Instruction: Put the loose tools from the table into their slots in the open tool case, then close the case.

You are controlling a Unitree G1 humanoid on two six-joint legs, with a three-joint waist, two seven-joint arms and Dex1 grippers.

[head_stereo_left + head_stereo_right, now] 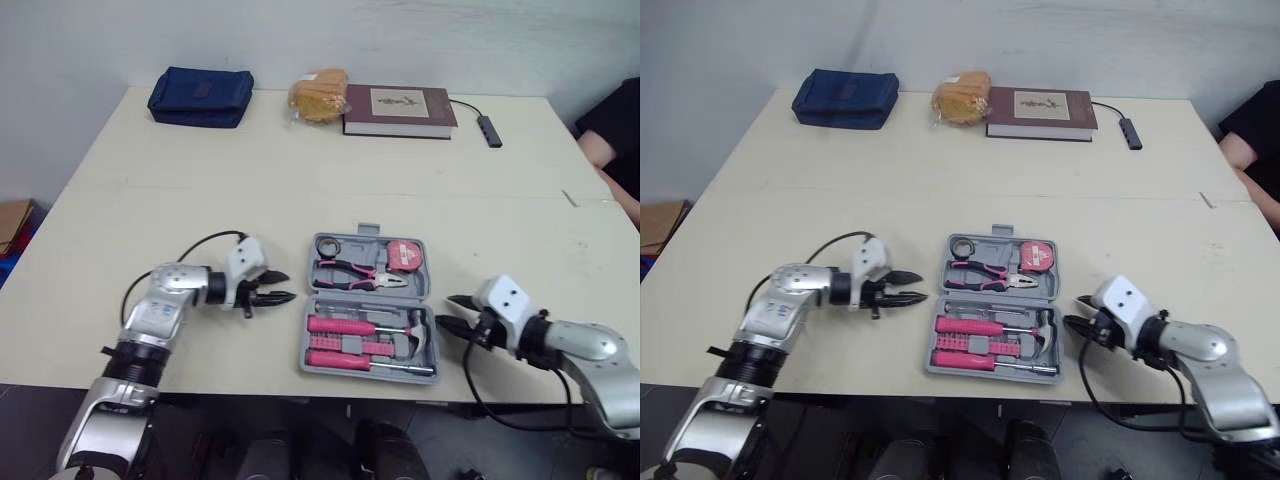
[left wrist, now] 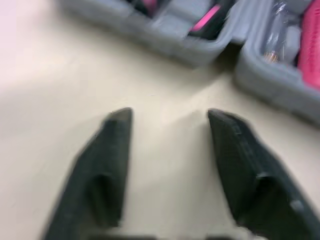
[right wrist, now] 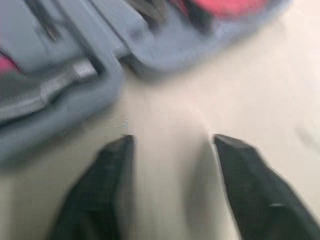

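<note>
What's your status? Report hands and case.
Left hand open, empty, left of tool case. Right hand open, empty, right of it. Case open, tools in slots.

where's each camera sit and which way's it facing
Left eye view: head, facing forward-down over table and tool case; both arms show.
Right eye view: beside it; same scene.
Left wrist view: wrist-mounted, along open left gripper toward case.
Right wrist view: wrist-mounted, along open right gripper toward case.
All share the case.
</note>
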